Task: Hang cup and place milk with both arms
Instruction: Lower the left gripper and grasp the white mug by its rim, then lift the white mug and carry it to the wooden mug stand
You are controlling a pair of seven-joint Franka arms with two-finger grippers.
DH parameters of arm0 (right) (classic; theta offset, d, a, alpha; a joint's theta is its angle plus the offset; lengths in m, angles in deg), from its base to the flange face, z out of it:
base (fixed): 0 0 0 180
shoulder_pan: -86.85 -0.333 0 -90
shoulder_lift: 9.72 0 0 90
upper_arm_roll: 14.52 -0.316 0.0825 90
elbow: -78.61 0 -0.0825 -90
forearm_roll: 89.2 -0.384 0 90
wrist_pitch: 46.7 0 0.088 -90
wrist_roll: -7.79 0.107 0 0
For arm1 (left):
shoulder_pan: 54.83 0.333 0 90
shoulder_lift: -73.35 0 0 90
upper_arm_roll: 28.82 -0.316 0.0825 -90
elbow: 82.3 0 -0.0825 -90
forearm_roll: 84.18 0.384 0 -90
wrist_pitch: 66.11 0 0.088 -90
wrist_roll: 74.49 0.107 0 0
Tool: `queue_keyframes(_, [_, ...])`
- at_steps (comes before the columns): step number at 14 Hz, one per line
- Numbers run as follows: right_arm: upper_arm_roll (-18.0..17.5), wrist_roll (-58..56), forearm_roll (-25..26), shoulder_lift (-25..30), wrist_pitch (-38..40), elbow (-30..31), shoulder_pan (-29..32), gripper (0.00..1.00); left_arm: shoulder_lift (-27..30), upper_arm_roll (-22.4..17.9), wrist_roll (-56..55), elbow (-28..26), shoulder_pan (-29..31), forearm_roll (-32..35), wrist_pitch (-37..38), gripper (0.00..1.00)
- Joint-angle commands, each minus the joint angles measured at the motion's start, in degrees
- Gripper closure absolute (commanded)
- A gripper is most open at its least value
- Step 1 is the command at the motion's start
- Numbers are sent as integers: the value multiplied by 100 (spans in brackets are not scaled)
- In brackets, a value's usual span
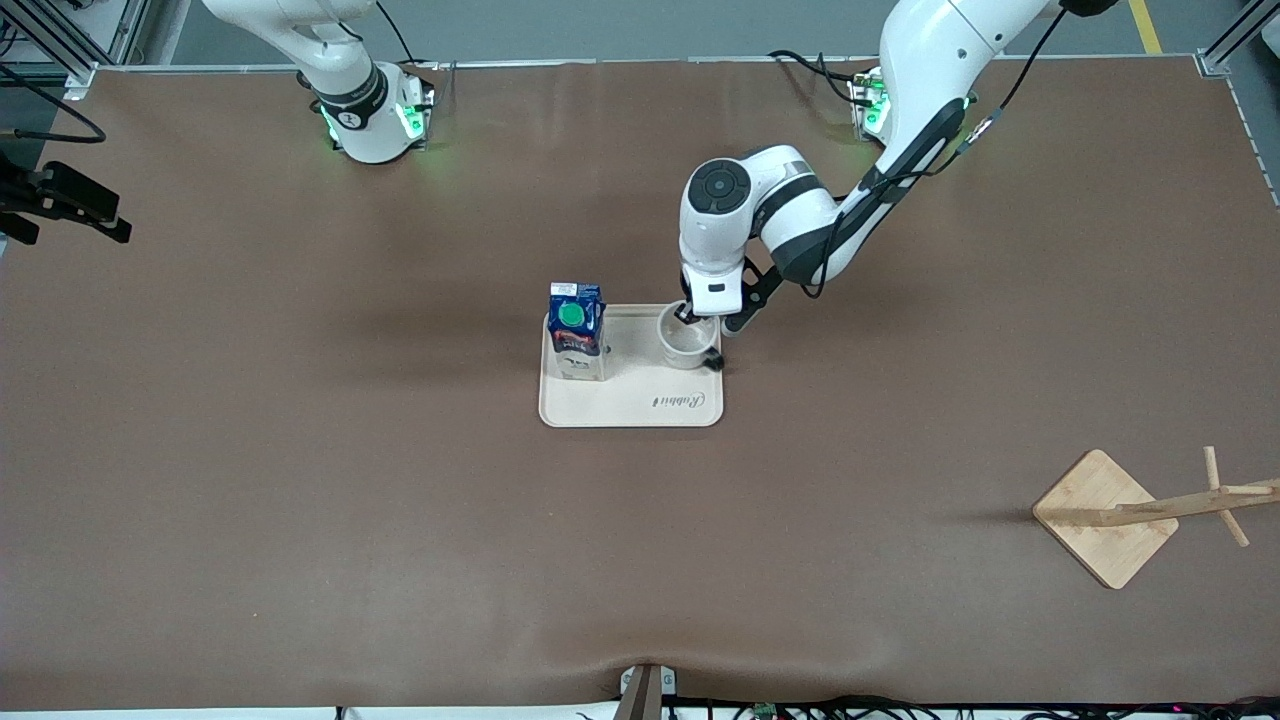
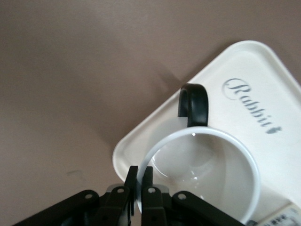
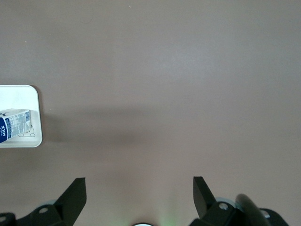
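My left wrist view shows the left gripper (image 2: 139, 188) clamped on the cup's (image 2: 207, 174) rim, on the tray (image 2: 244, 70) beside the milk (image 1: 577, 330); the front view shows that too. The right gripper (image 3: 139, 195) waits wide over bare worktop (image 3: 164, 70).

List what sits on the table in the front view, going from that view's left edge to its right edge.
milk carton → cup, gripped at its rim by the left gripper → wooden cup rack. The carton and cup both stand on the cream tray.

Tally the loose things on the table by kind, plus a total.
Mug: 1
Milk carton: 1
Tray: 1
Wooden mug stand: 1
Total: 4
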Motion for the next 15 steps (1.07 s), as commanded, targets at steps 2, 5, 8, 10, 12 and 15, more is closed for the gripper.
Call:
queue_keyframes(2, [-65, -60, 5, -93, 87, -163, 116, 0, -144, -21, -47, 313, -15, 156, 68, 100])
queue_keyframes(5, [-74, -69, 5, -102, 79, -172, 108, 0, 171, -12, 15, 436, 82, 340, 514, 100])
queue_keyframes(8, [-74, -69, 5, -102, 87, -163, 73, 0, 602, -12, 374, 690, 109, 446, 1235, 100])
queue_keyframes(10, [-74, -60, 5, -93, 87, -163, 81, 0, 900, -30, 1048, 884, 187, 446, 1753, 100])
queue_keyframes(12, [-74, -69, 5, -102, 52, -163, 81, 0, 1251, -12, 1927, 902, 581, 438, 1817, 100])
queue_keyframes(15, [-74, -77, 5, -146, 8, -189, 55, 0, 1551, 14, 3385, 911, 1214, 324, 1826, 100])
